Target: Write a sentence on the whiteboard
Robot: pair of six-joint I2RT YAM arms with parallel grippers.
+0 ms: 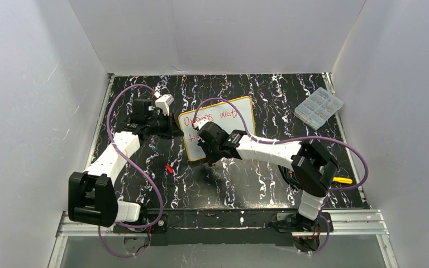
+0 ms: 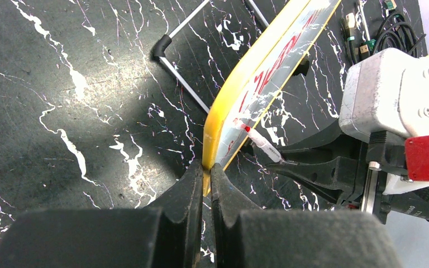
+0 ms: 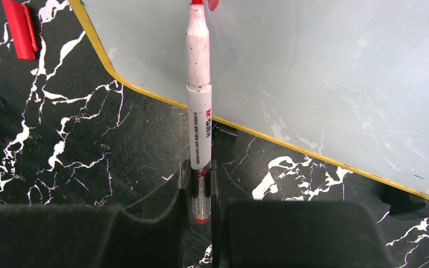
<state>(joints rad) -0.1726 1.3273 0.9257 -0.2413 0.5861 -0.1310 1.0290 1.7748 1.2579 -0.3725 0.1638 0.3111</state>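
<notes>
The whiteboard [image 1: 223,131] stands tilted on the black marbled table; its orange-yellow frame also shows in the left wrist view [image 2: 223,106] and its white face in the right wrist view [image 3: 313,72]. The red sentence [image 1: 215,116] shows "Dreams worth" on the top line and a few strokes of a second line below. My left gripper [image 1: 173,130] is shut on the board's left frame edge [image 2: 206,173]. My right gripper [image 1: 206,137] is shut on a white red-ink marker [image 3: 199,111]. The marker's tip touches the board's lower left part [image 2: 248,129].
The marker's red cap [image 1: 169,168] lies on the table in front of the board's left corner, also seen in the right wrist view [image 3: 19,36]. A clear plastic compartment box [image 1: 319,107] sits at the back right. A yellow object [image 1: 343,180] lies near the right arm. White walls enclose the table.
</notes>
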